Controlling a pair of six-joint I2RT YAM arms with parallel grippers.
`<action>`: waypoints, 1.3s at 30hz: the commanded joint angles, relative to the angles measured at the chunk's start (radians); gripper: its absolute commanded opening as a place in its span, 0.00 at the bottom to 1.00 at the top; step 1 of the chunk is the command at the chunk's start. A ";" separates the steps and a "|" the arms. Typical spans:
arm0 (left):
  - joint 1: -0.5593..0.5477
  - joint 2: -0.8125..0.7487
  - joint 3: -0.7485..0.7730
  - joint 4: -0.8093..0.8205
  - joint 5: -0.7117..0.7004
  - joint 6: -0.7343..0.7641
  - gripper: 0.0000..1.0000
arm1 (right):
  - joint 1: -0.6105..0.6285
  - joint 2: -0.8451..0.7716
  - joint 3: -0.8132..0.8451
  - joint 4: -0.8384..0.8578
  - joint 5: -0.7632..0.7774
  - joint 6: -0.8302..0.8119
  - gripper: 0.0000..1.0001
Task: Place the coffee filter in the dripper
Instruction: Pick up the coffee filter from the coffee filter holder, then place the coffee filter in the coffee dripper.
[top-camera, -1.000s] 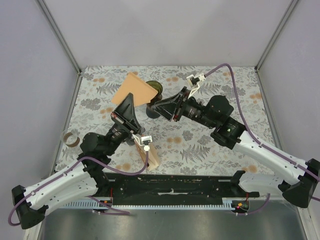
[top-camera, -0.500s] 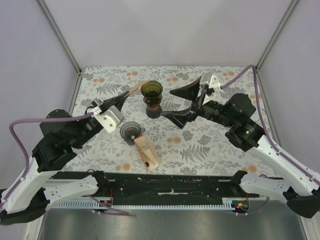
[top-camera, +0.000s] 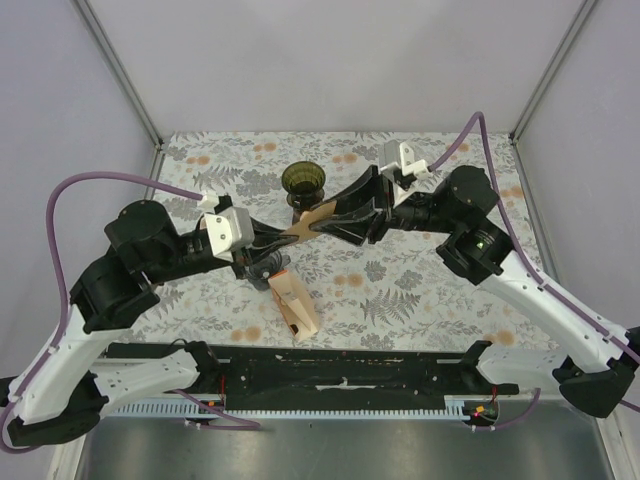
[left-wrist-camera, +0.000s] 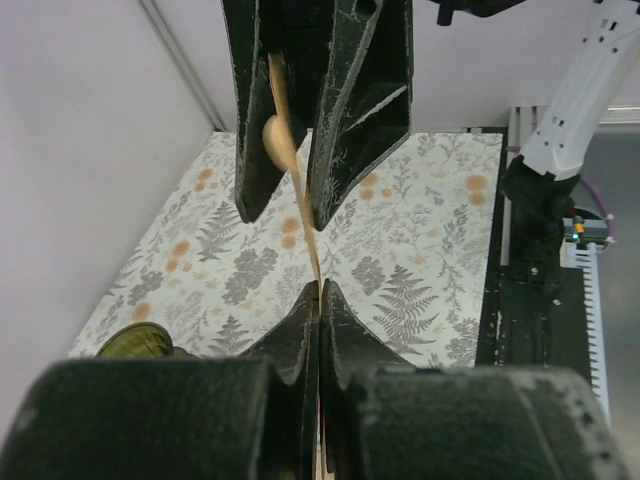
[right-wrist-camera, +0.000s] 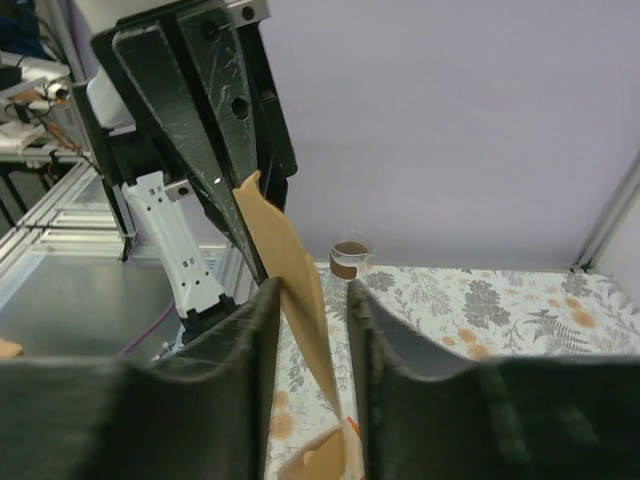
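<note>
Left pincer tight on coffee filter

Left gripper, clamped on the coffee filter, has swung right, from left of the dripper to its near side. Right gripper has moved left, jaws narrowed, straddling the filter's free end.

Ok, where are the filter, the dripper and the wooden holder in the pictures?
filter (right-wrist-camera: 285, 250): right wrist view, middle of the brown paper.
dripper (top-camera: 302, 179): top view, its open mouth.
wooden holder (top-camera: 297, 308): top view, its upper face.
</note>
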 joint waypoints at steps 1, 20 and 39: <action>0.010 -0.008 0.035 -0.006 0.104 -0.090 0.02 | -0.002 0.003 0.047 0.039 -0.183 0.006 0.28; 0.047 0.092 0.153 -0.259 0.235 0.002 0.60 | 0.055 -0.001 0.165 -0.702 -0.266 -0.524 0.00; 0.048 0.184 0.259 -0.463 0.440 0.060 0.22 | 0.091 0.048 0.221 -0.831 -0.199 -0.597 0.00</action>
